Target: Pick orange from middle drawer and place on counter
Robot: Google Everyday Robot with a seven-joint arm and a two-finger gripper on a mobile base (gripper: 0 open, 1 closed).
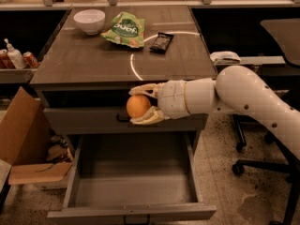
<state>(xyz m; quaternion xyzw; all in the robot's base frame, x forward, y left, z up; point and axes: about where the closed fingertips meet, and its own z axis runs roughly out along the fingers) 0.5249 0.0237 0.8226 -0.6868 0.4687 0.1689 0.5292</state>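
Note:
The orange [138,106] is held between the two pale fingers of my gripper [140,105], which is shut on it. It hangs in front of the flat drawer front just below the counter's front edge, above the open middle drawer [131,177]. The drawer box is pulled out and its grey floor shows nothing in it. The counter [93,60] is the glossy wood-grain top behind and above the gripper. My white arm reaches in from the right.
On the counter stand a white bowl [89,20], a green snack bag [124,29] and a dark snack packet [161,42]. A cardboard box [21,139] sits on the floor at left. An office chair base [262,163] is at right.

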